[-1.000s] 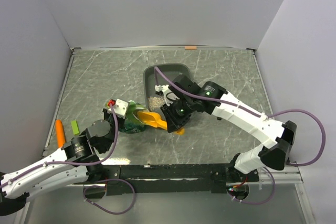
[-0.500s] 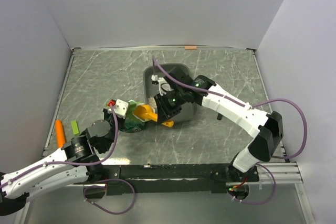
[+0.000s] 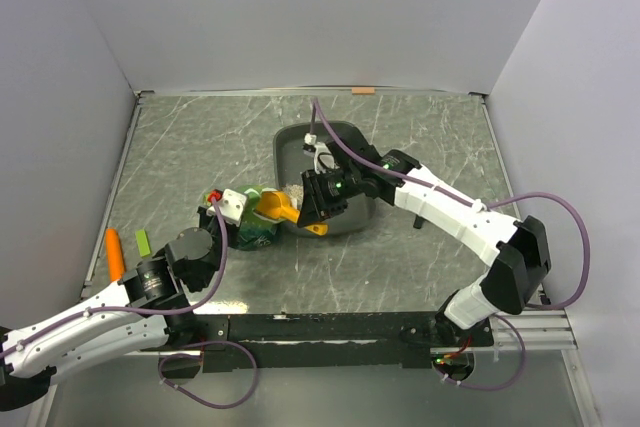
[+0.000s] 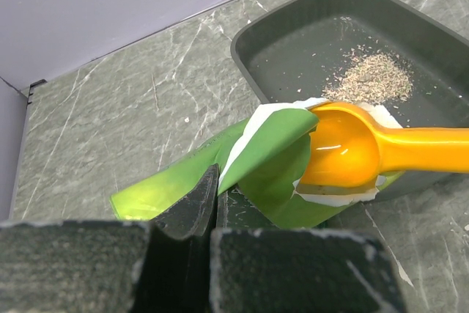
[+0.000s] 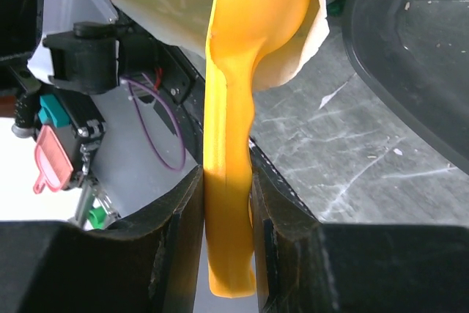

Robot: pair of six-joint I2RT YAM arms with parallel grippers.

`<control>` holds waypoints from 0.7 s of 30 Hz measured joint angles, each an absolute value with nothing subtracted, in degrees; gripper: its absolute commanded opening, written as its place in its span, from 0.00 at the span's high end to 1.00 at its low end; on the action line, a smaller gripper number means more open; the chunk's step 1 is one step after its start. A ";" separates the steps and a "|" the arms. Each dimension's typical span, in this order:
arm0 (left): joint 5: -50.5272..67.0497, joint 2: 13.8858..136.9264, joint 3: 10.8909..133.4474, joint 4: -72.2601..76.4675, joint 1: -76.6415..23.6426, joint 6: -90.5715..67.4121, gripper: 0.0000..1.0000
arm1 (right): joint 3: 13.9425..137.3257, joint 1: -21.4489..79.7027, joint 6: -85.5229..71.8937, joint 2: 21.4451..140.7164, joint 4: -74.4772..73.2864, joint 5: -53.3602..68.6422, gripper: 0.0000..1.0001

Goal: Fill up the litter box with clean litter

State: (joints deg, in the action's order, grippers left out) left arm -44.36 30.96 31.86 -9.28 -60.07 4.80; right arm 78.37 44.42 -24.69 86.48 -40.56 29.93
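- The litter box (image 3: 287, 147), a dark grey shallow tray, sits on the counter (image 3: 200, 147) just toward 12 o'clock from the counter's middle, with its long side running from 12 to 6 o'clock.
- The clean litter (image 4: 377, 78) is a thin, pale scatter on the tray floor. In the top view it lies in the box's 8 o'clock part (image 3: 295, 190); the rest of the floor is bare grey.
- A green bag (image 4: 271, 159) lies on the counter at 8 o'clock from the box, and its open, white-lined mouth reaches up to the box's rim.
- The left end effector (image 4: 215, 181) has its fingers pressed together, pinching a fold of the bag's edge.
- An orange scoop (image 4: 352, 144) has its bowl inside the bag's mouth. In the top view its handle runs toward 4 o'clock, crossing the box's near corner.
- The right end effector (image 5: 227, 203) pinches the scoop's handle between its two dark fingers, partway spread around it, with the bowl beyond the fingertips.
- In the top view the right arm reaches in from 4 o'clock over the box.
- At the counter's 9 o'clock edge lie a small orange piece (image 3: 115, 252) and a small green piece (image 3: 143, 243), just beside each other and well apart from the box.
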 measured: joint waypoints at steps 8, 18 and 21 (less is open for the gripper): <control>-44.36 30.96 31.86 -9.30 -60.07 4.80 0.99 | 71.92 43.48 -30.55 84.05 -33.28 28.36 0.59; -44.34 30.94 31.86 -9.32 -60.07 4.80 0.99 | 65.93 42.33 -38.28 81.30 -25.96 22.55 0.55; -44.36 30.87 31.86 -9.32 -60.07 4.82 0.99 | 64.10 42.28 -40.36 81.30 -23.31 22.33 0.55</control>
State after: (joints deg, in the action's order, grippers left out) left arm -44.36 30.87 31.86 -9.32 -60.07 4.82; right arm 64.10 42.28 -40.36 81.30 -23.31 22.33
